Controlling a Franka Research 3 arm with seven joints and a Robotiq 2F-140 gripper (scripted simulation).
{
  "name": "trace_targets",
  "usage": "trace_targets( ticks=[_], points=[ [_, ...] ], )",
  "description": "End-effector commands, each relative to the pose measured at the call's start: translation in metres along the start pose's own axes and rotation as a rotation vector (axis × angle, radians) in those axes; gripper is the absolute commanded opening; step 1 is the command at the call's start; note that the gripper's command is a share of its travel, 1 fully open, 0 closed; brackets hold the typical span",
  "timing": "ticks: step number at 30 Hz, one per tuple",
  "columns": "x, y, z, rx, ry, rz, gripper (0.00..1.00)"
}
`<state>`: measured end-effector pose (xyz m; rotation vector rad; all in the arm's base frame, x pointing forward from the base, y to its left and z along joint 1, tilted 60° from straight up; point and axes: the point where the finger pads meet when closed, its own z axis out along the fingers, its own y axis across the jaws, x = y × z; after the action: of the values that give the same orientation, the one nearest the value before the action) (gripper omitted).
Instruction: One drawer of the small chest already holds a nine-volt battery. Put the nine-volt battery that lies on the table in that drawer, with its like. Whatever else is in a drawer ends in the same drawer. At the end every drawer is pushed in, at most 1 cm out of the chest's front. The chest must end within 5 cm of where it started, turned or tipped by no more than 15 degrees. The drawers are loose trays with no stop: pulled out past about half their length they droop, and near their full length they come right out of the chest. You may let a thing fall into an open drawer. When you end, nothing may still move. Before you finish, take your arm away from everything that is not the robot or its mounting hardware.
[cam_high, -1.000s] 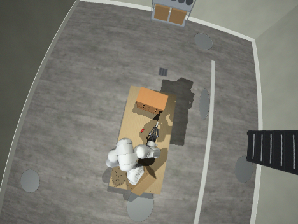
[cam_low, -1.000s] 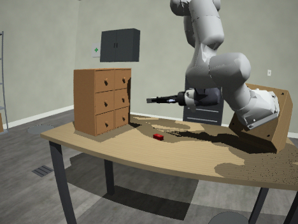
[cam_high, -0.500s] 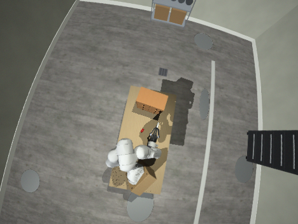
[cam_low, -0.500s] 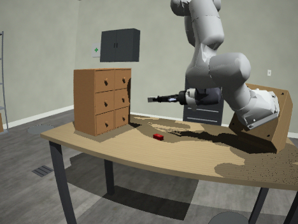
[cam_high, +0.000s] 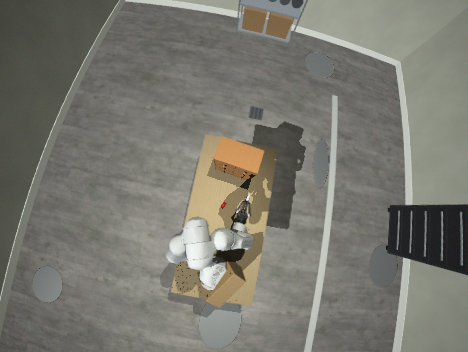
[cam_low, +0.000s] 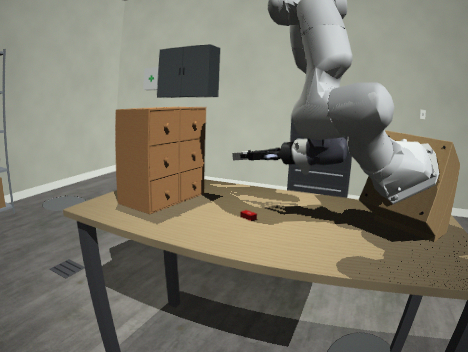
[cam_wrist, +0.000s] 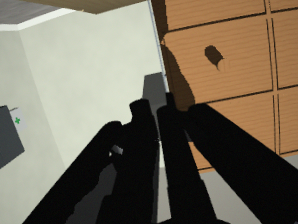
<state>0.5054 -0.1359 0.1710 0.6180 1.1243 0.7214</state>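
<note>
The small orange-brown chest (cam_high: 240, 154) (cam_low: 132, 160) (cam_wrist: 240, 42) stands upright on the table, six knobbed drawers in two columns of three. All six fronts look flush, so their contents are hidden. The red nine-volt battery (cam_high: 223, 205) (cam_low: 248, 215) lies on the table in front of the chest and is out of the wrist view. My gripper (cam_high: 248, 195) (cam_low: 237, 156) (cam_wrist: 156, 87) is shut and empty. It points level toward the chest, in the air short of its front, at about middle-drawer height, near the side edge of the farther column in the exterior view. It touches nothing.
The table (cam_high: 200, 205) (cam_low: 210, 250) carries the chest at one end and the arm's tilted wooden mounting block (cam_high: 227, 287) (cam_low: 410, 195) at the other. The arm reaches over the table between them. A dark wall cabinet (cam_low: 188, 71) hangs behind, away from the table.
</note>
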Motion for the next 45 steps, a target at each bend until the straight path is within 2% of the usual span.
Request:
trace_targets(
  ticks=[1, 18, 32, 39, 45],
  points=[
    [0.002, 0.000, -0.001, -0.001, 0.004, 0.010, 0.00],
    [0.001, 0.000, -0.001, -0.002, 0.017, 0.010, 0.00],
    [-0.005, 0.000, -0.009, -0.002, 0.111, 0.010, 0.00],
    [-0.011, 0.000, -0.019, -0.003, 0.222, 0.010, 0.00],
    [-0.019, -0.001, -0.030, -0.003, 0.355, 0.010, 0.00]
  ],
)
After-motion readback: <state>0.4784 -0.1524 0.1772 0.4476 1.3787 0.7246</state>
